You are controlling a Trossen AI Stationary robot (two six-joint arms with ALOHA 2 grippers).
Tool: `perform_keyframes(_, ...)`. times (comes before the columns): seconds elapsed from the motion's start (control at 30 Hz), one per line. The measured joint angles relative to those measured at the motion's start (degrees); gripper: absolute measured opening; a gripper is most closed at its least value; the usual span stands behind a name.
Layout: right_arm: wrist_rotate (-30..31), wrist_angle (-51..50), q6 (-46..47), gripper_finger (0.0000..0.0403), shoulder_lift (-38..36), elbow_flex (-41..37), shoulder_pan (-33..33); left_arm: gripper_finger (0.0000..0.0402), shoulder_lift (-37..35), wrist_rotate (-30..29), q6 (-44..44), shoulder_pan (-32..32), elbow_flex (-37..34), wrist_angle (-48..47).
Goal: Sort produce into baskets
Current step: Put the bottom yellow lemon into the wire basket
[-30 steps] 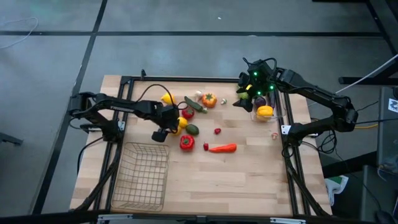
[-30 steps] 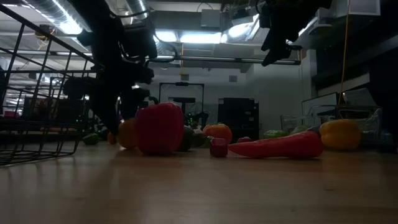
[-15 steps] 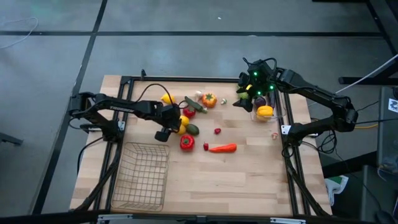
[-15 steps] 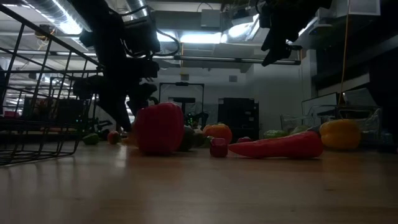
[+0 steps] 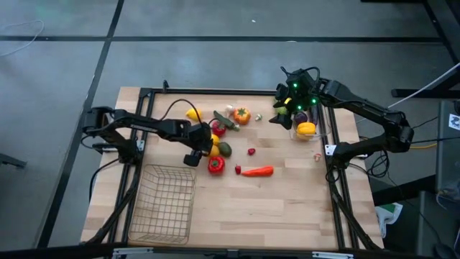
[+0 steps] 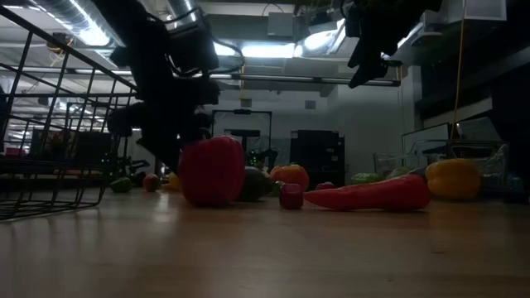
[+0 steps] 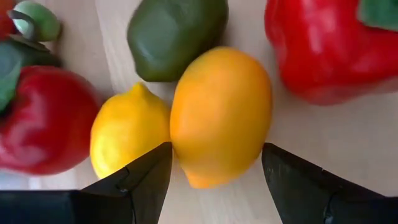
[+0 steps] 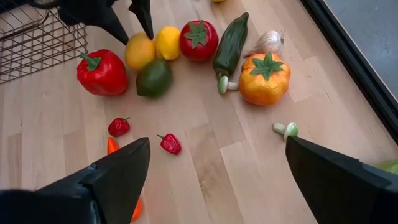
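At table left, near front edge, the wire-mesh basket (image 5: 167,203) sits with nothing visible inside it. Just right of it and farther back, the left gripper (image 5: 194,154) is down at the produce cluster, fingers (image 7: 140,180) spread either side of an orange-yellow lemon (image 7: 221,115); jaws straddle the fruit but are not pressed onto it, so gripper is unclenched and nothing is grasped. Crowding noted: a smaller yellow lemon (image 7: 129,137) touches the target on one side, a green avocado-like fruit (image 7: 175,34) lies just to the right of it, a red bell pepper (image 7: 333,46) is just beside it, and a red tomato (image 7: 45,127) sits past the yellow lemon. Centre of table: two tiny red pieces (image 5: 251,151) and a long red chili pepper (image 5: 257,171) lie apart from the cluster; a dark green cucumber (image 8: 231,43) and an orange tomato-like piece (image 5: 241,115) are farther back. Right side: the right gripper (image 5: 284,115) hangs raised near the clear plastic bin (image 5: 307,124), fingers wide apart and carrying nothing; the bin seems to hold a yellow pepper and something purple, though the arm partly covers it. Judgement: step in hand is the pick of the orange-yellow lemon; sorting is at an early stage, most produce on the bare wood. Next move calls for closing on the lemon without pinching the neighbouring yellow one, a clean lift, then carrying it to a basket.
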Motion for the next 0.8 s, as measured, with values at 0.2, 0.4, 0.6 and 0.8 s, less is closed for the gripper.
perform_keyframes(0.2, 0.0, 0.0, 0.0, 0.0372, 0.0, 0.0, 0.0, 0.023, 3.6, 0.0, 0.0, 0.0, 0.0, 0.8)
perform_keyframes(0.4, 0.0, 0.0, 0.0, 0.0372, 0.0, 0.0, 0.0, 0.0187, 5.1, 0.0, -0.7, 0.0, 0.0, 0.8)
perform_keyframes(0.6, 0.0, 0.0, 0.0, 0.0372, 0.0, 0.0, 0.0, 0.0173, 5.1, 0.0, -4.2, 0.0, 0.0, 1.2)
perform_keyframes(0.8, 0.0, 0.0, 0.0, 0.0372, 0.0, 0.0, 0.0, 0.0173, 5.1, -0.8, -7.3, 0.0, 0.0, 2.5)
